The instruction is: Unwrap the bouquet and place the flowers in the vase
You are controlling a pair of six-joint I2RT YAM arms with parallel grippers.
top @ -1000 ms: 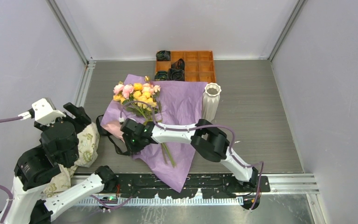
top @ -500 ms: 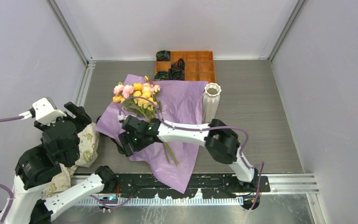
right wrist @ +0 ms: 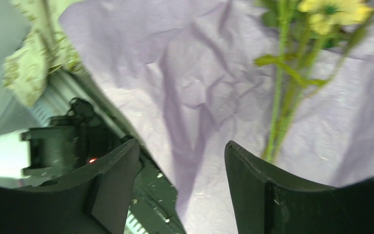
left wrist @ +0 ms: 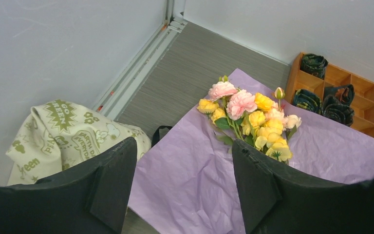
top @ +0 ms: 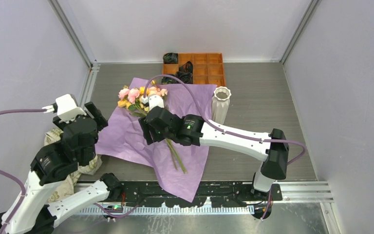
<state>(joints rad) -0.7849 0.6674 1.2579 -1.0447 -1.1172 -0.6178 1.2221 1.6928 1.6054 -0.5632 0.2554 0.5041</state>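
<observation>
The bouquet lies unwrapped: its purple paper [top: 126, 139] is spread flat on the table. The flowers [top: 143, 97] lie loose on it, pink and yellow heads far, green stems [top: 176, 158] pointing near. My right gripper [top: 147, 130] hovers open well above the paper, left of the stems [right wrist: 282, 112], holding nothing. My left gripper [top: 91, 117] is open over the paper's left edge, facing the flowers [left wrist: 248, 114]. A black ribbon loop [left wrist: 159, 130] peeks out by that edge. The white ribbed vase [top: 221, 103] stands upright at the paper's right corner.
An orange compartment tray [top: 207, 66] with dark fabric coils sits at the back. A beige printed cloth bag [top: 70, 173] lies under my left arm, left of the paper [left wrist: 68, 136]. Walls close in left, back and right.
My right gripper has opened, let go at the paper's left edge and moved up and right over the stems. The paper now lies flatter to the left. My left arm shifted slightly toward the paper.
</observation>
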